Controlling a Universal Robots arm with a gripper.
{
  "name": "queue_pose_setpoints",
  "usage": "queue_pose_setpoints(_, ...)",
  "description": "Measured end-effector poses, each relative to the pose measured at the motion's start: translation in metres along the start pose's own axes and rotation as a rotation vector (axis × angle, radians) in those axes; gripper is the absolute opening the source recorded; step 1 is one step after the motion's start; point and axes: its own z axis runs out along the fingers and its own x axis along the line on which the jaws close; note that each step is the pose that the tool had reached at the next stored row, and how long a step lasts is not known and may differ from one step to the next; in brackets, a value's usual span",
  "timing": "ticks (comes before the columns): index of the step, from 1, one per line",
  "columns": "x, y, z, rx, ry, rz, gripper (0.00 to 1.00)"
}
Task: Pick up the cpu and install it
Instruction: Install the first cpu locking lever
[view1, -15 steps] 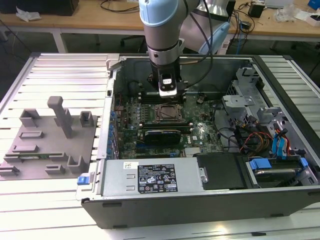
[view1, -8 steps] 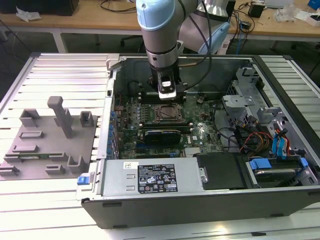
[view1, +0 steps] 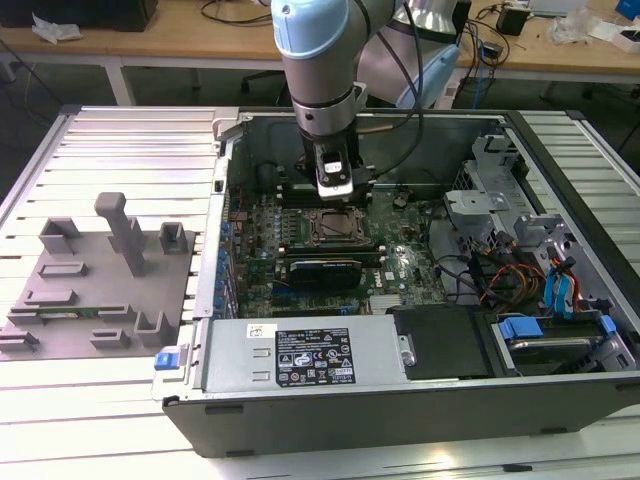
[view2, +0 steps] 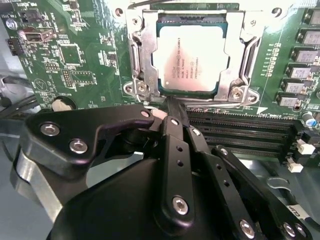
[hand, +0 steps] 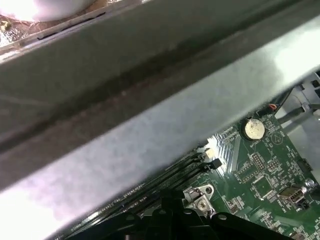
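The cpu (view2: 190, 57), a pale silver square chip, lies flat inside the metal-framed socket (view2: 137, 55) on the green motherboard (view2: 75, 55). Nothing holds it. My gripper (view2: 171, 109) hangs just off the socket's edge beside the memory slots (view2: 240, 132), its black fingers drawn together to a point with nothing between them. In the exterior view the gripper (view1: 334, 188) is inside the open computer case, just behind and above the socket (view1: 335, 228).
The case wall (hand: 150, 115) runs close by the wrist. A grey fixture plate (view1: 95, 290) with blocks lies on the exterior view's left. The power supply (view1: 300, 355), cables (view1: 500, 275) and drive bays (view1: 560, 330) crowd the case's front and right.
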Motion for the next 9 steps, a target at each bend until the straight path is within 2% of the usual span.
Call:
queue_pose_setpoints(4, -0.0007, 0.0013, -0.0060, -0.0001, 0.0000, 0.000, 0.11)
queue_pose_setpoints(9, 0.0018, 0.0054, -0.0063, -0.0005, -0.0010, 0.000, 0.11)
